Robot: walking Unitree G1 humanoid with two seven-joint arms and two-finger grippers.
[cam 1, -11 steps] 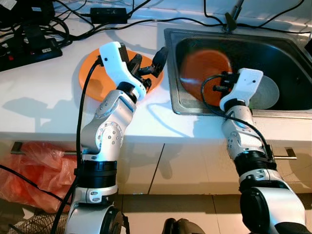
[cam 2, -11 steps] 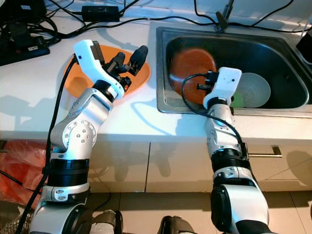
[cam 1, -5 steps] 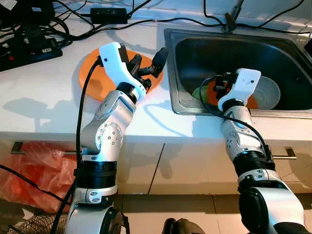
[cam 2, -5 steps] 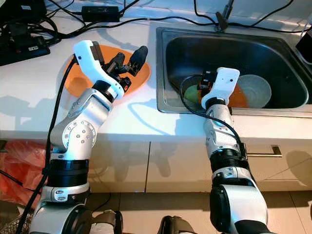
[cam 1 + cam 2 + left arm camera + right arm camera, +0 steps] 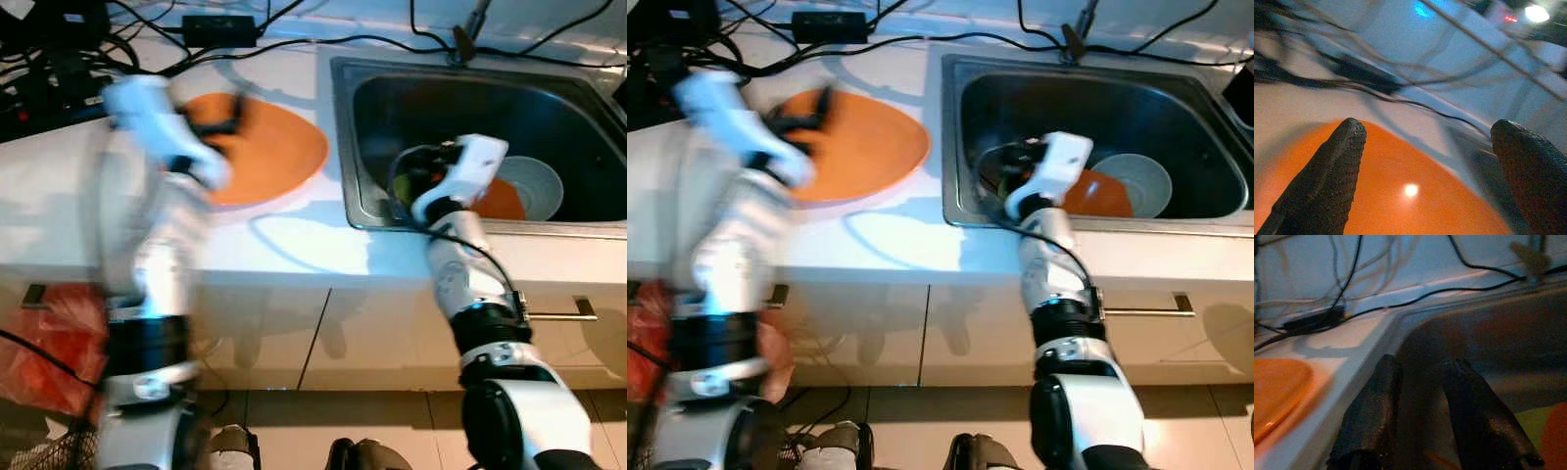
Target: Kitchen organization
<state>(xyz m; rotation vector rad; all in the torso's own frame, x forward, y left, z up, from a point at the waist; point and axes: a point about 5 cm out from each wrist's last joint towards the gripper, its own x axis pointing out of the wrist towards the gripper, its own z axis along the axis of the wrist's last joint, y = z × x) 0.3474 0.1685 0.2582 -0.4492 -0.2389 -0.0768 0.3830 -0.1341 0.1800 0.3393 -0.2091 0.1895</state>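
A white countertop (image 5: 294,245) runs across the scene, with a steel sink (image 5: 364,211) set into its right half and a tangle of black cables (image 5: 147,44) along the far left edge. On the counter, just left of the sink, lies a large orange plate (image 5: 269,152). Inside the sink, on the right side of the basin, a smaller orange plate (image 5: 500,201) rests beside a grey plate (image 5: 534,181), and a bit of yellow-green (image 5: 1528,423) shows next to the orange one.

The left arm is blurred over the left part of the counter; its left gripper (image 5: 1425,166) hovers above the large orange plate, with the fingers (image 5: 1327,181) spread wide apart and nothing between them.

The right gripper (image 5: 1425,421) reaches into the near left part of the sink, close to the basin wall. Its two black fingers (image 5: 1371,416) stand a narrow gap apart and grip nothing.

A red plastic bag (image 5: 49,343) hangs from the cabinet handle at lower left.
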